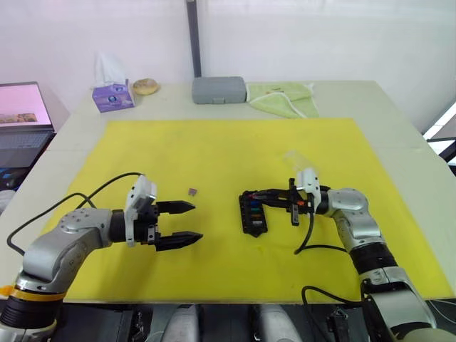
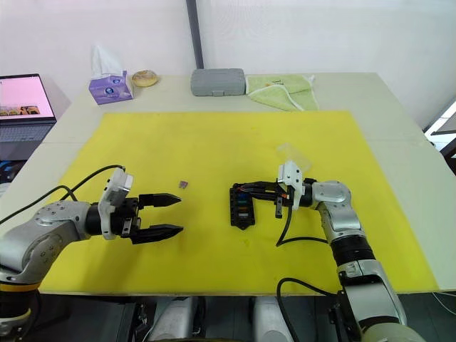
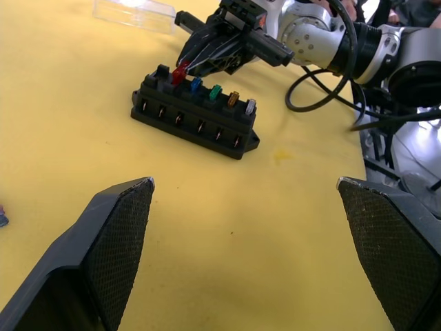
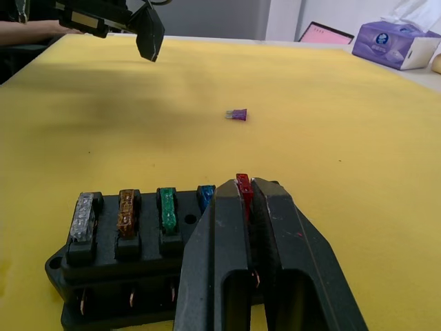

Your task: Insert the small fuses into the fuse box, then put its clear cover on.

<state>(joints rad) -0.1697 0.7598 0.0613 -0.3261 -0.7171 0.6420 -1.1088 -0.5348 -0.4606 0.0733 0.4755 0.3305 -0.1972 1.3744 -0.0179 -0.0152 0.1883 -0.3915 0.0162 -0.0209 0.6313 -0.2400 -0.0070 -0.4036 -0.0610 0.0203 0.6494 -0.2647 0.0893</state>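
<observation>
The black fuse box (image 1: 253, 215) lies on the yellow mat (image 1: 214, 149), right of centre. Grey, orange, green and blue fuses (image 4: 167, 210) sit in its slots. My right gripper (image 4: 249, 183) is shut on the red fuse (image 3: 180, 72), holding it at the slot beside the blue one. How deep it sits I cannot tell. A purple fuse (image 1: 192, 191) lies loose on the mat, left of the box. The clear cover (image 1: 296, 158) rests just behind my right gripper. My left gripper (image 1: 196, 222) hovers open and empty left of the box.
Along the table's far edge stand a grey case (image 1: 218, 90), a green cloth (image 1: 281, 97), a purple tissue box (image 1: 112, 96) and a round bun-like thing (image 1: 146, 86). A laptop (image 1: 25, 107) sits off the far left corner. Black cables trail from both arms.
</observation>
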